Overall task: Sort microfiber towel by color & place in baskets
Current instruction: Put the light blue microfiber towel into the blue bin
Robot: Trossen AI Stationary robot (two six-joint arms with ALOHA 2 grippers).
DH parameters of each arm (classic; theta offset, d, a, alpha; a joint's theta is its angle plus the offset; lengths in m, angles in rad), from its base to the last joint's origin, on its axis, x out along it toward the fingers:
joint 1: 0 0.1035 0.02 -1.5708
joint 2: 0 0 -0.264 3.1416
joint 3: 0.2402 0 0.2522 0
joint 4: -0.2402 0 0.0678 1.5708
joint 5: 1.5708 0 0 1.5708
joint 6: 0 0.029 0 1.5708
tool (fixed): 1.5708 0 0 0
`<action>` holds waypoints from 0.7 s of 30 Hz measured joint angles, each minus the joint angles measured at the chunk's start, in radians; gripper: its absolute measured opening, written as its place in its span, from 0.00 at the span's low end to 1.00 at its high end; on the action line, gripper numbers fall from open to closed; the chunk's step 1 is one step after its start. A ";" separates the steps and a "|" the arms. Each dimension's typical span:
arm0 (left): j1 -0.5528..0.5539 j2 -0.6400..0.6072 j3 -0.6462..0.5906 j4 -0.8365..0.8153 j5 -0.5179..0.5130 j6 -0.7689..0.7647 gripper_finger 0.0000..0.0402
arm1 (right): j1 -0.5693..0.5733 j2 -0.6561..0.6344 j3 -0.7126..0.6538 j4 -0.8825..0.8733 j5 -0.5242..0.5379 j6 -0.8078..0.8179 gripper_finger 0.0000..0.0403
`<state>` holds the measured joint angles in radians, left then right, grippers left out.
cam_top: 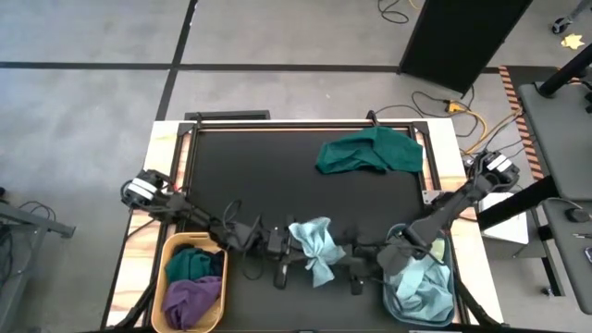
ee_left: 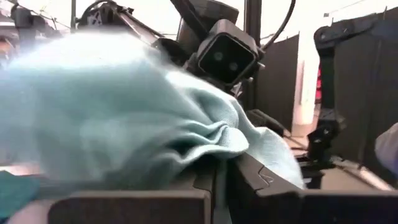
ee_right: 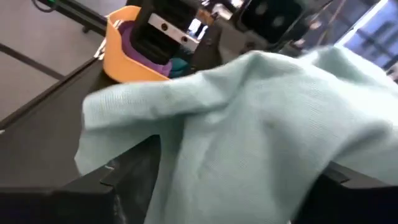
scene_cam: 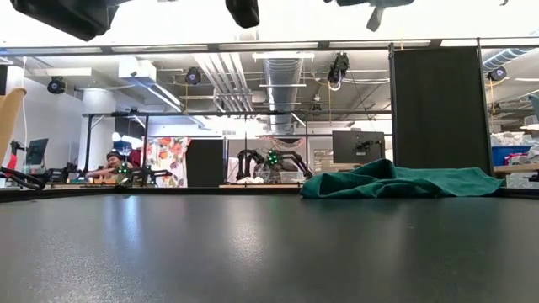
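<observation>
A light blue towel (cam_top: 314, 245) hangs in the air above the table's near middle, between my two grippers. My left gripper (cam_top: 285, 244) comes at it from the table's left and is shut on it. My right gripper (cam_top: 348, 252) comes from the right and is open, with the cloth spread between its fingers (ee_right: 124, 177). A dark green towel (cam_top: 370, 153) lies crumpled flat on the far right of the table. The orange-yellow basket (cam_top: 168, 277) holds green and purple cloths. The grey-blue basket (cam_top: 388, 294) holds light blue ones. My left gripper pinches a bunched fold of the light blue towel (ee_left: 214, 146) between its two shut fingers, coming level from the table's left. The cloth is lifted clear and billows over the fingers; a tail (cam_top: 324, 271) hangs down. My right gripper is open, and the towel's other side (ee_right: 249, 124) drapes over and between its fingers from the right; the cloth hides the place of contact.
Both baskets stand at the table's near edge, orange-yellow at the left corner, grey-blue at the right. The dark tabletop (cam_top: 277, 176) lies bare in the middle and far left. A person sits far off in the room beyond.
</observation>
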<state>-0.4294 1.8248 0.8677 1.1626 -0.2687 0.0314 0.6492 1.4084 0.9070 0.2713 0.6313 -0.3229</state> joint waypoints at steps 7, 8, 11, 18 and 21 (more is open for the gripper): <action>0.024 -0.002 0.000 -0.030 -0.080 0.002 0.01 | -0.038 0.014 -0.001 0.028 -0.008 0.027 0.43; 0.024 -0.002 0.000 -0.031 -0.099 0.012 0.02 | -0.040 0.014 -0.001 0.028 -0.001 0.027 0.38; 0.025 -0.015 0.000 -0.065 -0.132 0.022 0.07 | -0.051 0.009 -0.001 0.020 0.039 0.011 0.19; 0.027 -0.199 0.001 -0.521 -0.280 -0.056 0.35 | -0.077 -0.031 0.091 -0.230 0.067 0.004 0.08; 0.024 -0.278 -0.020 -0.672 -0.402 -0.095 0.46 | -0.067 -0.065 0.231 -0.612 0.041 0.154 0.08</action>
<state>-0.4051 1.5467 0.8477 0.4909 -0.6707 -0.0633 0.5820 1.3437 1.1384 -0.3403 0.6721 -0.1687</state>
